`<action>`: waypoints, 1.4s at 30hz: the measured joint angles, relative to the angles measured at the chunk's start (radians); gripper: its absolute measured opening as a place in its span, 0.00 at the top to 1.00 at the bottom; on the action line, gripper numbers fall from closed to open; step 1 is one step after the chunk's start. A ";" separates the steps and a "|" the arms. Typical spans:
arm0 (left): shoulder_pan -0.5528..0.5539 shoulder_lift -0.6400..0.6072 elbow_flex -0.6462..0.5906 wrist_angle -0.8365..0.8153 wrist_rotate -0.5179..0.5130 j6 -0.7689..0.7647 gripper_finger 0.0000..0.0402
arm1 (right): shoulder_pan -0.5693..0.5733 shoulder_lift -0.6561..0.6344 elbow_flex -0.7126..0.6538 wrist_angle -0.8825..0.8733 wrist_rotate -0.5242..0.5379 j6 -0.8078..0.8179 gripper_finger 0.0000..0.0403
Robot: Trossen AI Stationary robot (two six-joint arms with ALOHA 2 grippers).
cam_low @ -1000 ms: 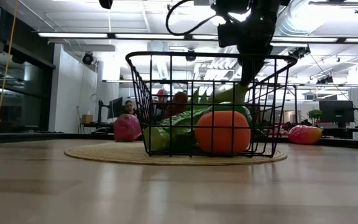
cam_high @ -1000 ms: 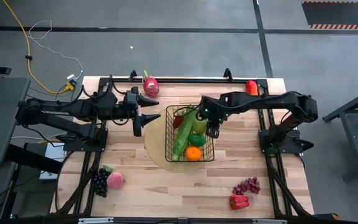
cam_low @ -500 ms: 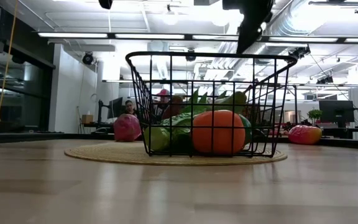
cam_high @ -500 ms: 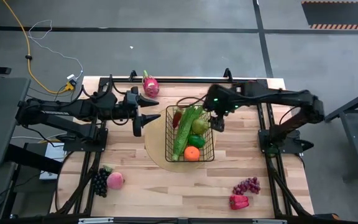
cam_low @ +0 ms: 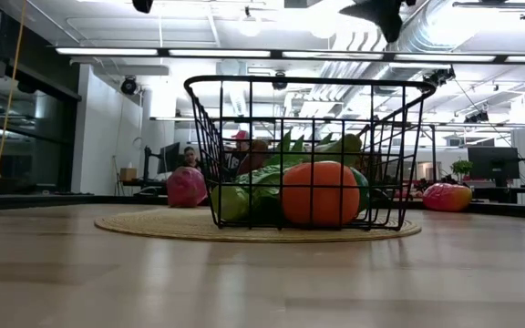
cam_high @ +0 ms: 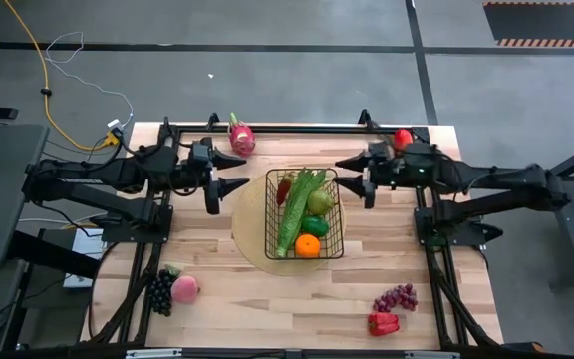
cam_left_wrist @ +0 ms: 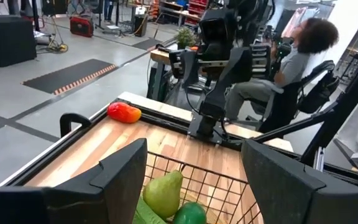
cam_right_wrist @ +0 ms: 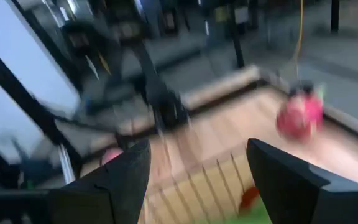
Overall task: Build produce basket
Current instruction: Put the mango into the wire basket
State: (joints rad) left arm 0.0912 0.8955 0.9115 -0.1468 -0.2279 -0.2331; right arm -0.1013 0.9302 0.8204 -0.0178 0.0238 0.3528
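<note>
The black wire basket [cam_high: 305, 214] stands on a round tan disc [cam_high: 252, 227] at mid-table. It holds a long leafy green vegetable [cam_high: 295, 207], a green pear [cam_high: 319, 201], a green pepper, an orange [cam_high: 309, 245] and a red chili [cam_high: 284, 189]. In the low view the orange [cam_low: 320, 193] shows through the basket [cam_low: 226, 155]. My left gripper [cam_high: 235, 172] hovers open just left of the basket, and its fingers frame the rim [cam_left_wrist: 207, 177]. My right gripper [cam_high: 353, 179] hangs open just right of the basket, above table level [cam_low: 381, 11].
A dragon fruit [cam_high: 239, 136] lies at the far edge and a red-orange fruit [cam_high: 403, 138] near the far right corner. Dark grapes [cam_high: 157, 291] and a peach [cam_high: 184, 289] sit near left. Red grapes [cam_high: 395, 297] and a red pepper [cam_high: 384, 322] sit near right. A person [cam_left_wrist: 291, 62] sits beyond the table.
My right gripper has risen out of the basket, where its fingers reached down among the produce. The basket and its contents stay in place.
</note>
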 joint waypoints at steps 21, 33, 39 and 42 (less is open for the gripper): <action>0.000 0.000 0.000 0.023 -0.012 0.000 0.37 | 0.006 -0.042 -0.079 0.171 0.014 -0.039 0.36; 0.000 0.001 0.000 -0.001 -0.023 0.000 0.37 | -0.103 0.001 0.125 -0.281 0.599 -0.056 0.36; 0.000 0.001 0.000 -0.014 -0.049 0.001 0.37 | -0.385 0.138 0.277 -0.810 0.624 0.084 0.36; 0.000 0.001 0.000 -0.014 -0.053 0.001 0.37 | -0.546 0.215 0.270 -0.927 0.505 0.150 0.36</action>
State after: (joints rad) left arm 0.0914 0.8963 0.9115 -0.1612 -0.2806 -0.2325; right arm -0.6470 1.1455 1.0909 -0.9448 0.5288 0.5024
